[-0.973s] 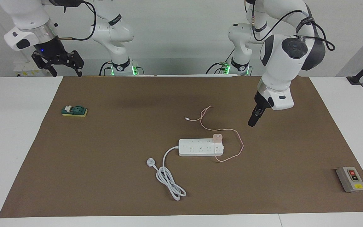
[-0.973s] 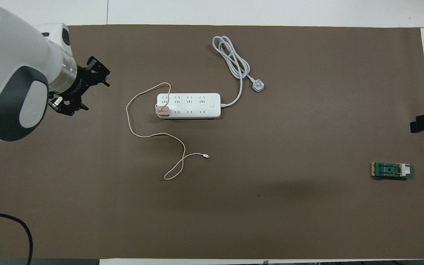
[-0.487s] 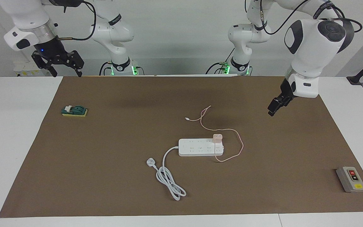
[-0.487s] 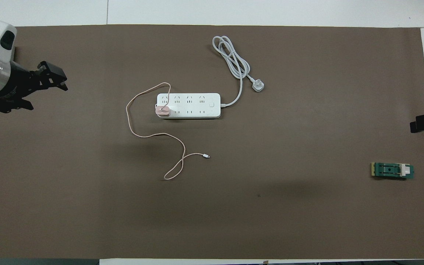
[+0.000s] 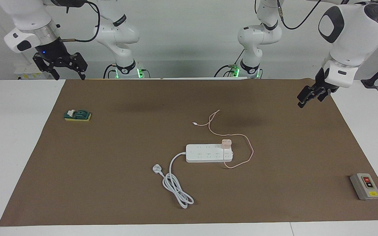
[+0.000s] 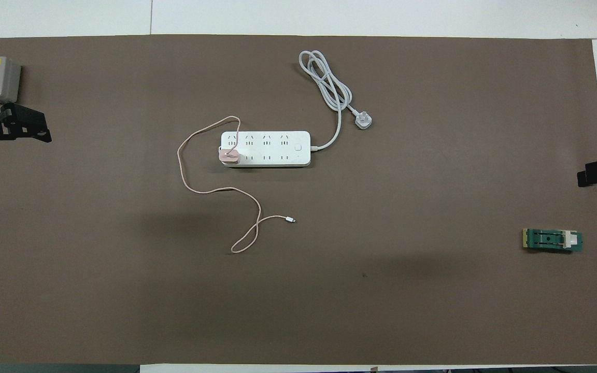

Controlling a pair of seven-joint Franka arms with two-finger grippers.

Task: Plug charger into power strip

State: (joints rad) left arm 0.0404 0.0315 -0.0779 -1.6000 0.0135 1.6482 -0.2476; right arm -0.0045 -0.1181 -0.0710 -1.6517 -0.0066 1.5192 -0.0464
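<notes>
The right claw [image 5: 67, 71] hangs with its fingers spread wide and empty over the mat's side edge, at the right arm's end and well apart from the power strip [image 5: 209, 153]; that arm waits. Toward the same end, nearer to the robots than the power strip, a small green block [image 5: 77, 115] lies on the brown mat [image 5: 110, 183].

The power strip lies flat about the middle of the mat. Its thick white cord [image 5: 176, 183] runs off its end toward the right arm's side and coils farther from the robots, ending in a white three-pin plug [image 5: 156, 168].

The charger [image 5: 226, 143] sits upright in a socket at the strip's end toward the left arm. Its thin pink cable [image 5: 249, 150] loops round that end and trails on the mat nearer to the robots.

The left claw [image 5: 311, 95] hovers empty, fingers wide, over the mat's corner, well apart from the power strip. A grey switch box [image 5: 365, 186] lies at the left arm's end, farther from the robots than the strip.
</notes>
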